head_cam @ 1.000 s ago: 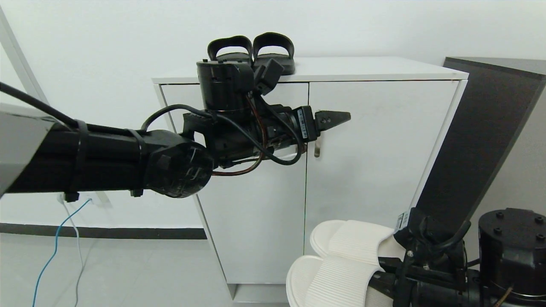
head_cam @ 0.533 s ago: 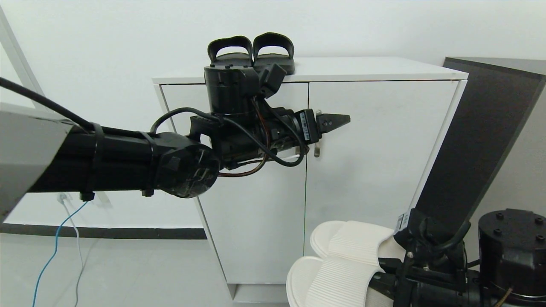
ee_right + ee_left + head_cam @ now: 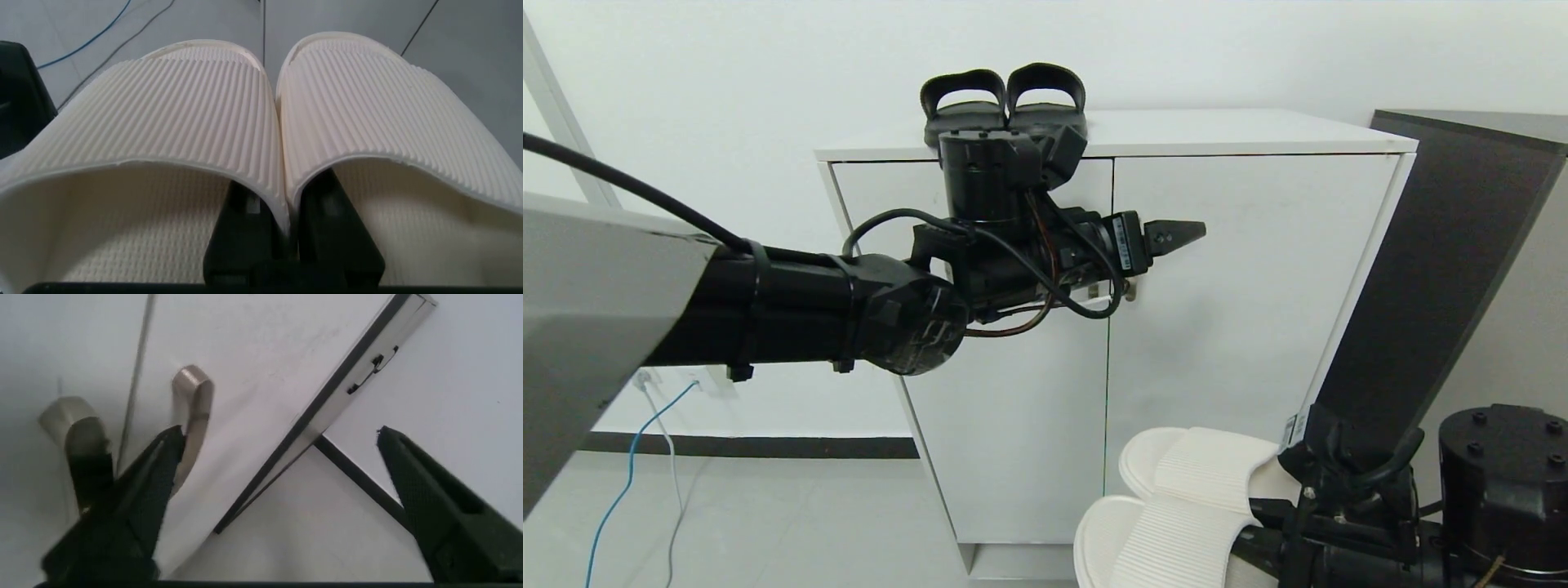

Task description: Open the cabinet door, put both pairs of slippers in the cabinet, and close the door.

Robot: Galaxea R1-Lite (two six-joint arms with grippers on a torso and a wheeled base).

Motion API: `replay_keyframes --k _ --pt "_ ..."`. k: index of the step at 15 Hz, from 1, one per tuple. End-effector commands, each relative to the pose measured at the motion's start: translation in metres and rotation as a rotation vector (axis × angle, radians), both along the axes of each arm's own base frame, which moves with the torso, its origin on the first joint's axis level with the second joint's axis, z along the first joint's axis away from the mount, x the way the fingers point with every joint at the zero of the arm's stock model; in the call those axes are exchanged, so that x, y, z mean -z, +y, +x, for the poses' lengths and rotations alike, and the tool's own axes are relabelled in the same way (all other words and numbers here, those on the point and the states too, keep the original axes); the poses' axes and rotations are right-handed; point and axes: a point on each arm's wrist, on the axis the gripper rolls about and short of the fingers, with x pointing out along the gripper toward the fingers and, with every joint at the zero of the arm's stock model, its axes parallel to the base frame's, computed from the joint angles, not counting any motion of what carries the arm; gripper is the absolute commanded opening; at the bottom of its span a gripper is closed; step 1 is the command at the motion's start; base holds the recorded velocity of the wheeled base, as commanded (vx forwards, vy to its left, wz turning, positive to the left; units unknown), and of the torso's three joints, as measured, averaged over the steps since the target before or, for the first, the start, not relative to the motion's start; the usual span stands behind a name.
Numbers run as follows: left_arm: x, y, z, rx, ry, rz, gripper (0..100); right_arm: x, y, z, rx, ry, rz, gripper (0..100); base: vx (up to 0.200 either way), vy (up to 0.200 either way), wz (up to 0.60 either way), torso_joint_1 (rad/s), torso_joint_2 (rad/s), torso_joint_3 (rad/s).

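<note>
- Since a second ago the left hand (image 3: 1184, 234) has pushed further right and a little lower across the front of the cabinet (image 3: 1241, 269). Its fingers are spread wide and hold nothing, and one finger is just beside the handle (image 3: 194, 392) of the right door.
- Black slippers (image 3: 1005, 102) stand side by side on the cabinet top, near its left end.
- Both doors are shut. The handle is a small, stiff curved metal pull by the centre seam and probably slick, so it looks best hooked or pinched from the side and drawn out along the door's swing.
- White slippers (image 3: 1176, 498) hang low in front of the right door, carried by the right hand (image 3: 288, 237), which is clamped on their two adjoining inner walls.
- They look light and soft, with ribbed straps. A firm hold at the middle should keep the pair from sagging apart.
</note>
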Motion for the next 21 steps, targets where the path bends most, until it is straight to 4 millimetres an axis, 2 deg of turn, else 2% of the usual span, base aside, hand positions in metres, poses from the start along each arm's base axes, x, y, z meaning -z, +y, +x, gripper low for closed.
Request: replay_keyframes --k 1,6,9,15,18,20,21 --pt "0.005 -0.001 0.001 0.001 0.011 0.007 0 0.002 -0.001 -0.001 -0.006 -0.001 -0.008 0 0.0 0.0 0.0 0.0 0.0 0.0" --pt "0.004 0.005 -0.007 0.001 0.021 0.012 0 0.006 -0.004 -0.005 -0.034 -0.012 -0.034 0 0.0 0.0 0.0 0.0 0.0 0.0" --pt "0.008 0.016 -0.026 0.01 0.05 0.032 0 0.005 -0.009 -0.011 -0.093 -0.03 -0.019 0 0.0 0.0 0.0 0.0 0.0 0.0" --pt "0.003 0.03 -0.059 0.033 0.023 0.001 0 0.007 -0.01 -0.012 -0.097 -0.035 -0.031 0 0.0 0.0 0.0 0.0 0.0 0.0" --pt "-0.004 0.042 -0.052 -0.001 0.032 -0.091 0 0.007 -0.01 -0.012 -0.099 -0.036 -0.031 0 0.0 0.0 0.0 0.0 0.0 0.0" --pt "-0.003 0.046 -0.047 -0.017 0.032 -0.092 0 0.006 -0.01 -0.012 -0.099 -0.037 -0.03 0 0.0 0.0 0.0 0.0 0.0 0.0" --pt "0.005 0.049 -0.035 -0.031 0.05 -0.083 0 0.006 -0.01 -0.012 -0.099 -0.038 -0.029 0 0.0 0.0 0.0 0.0 0.0 0.0"
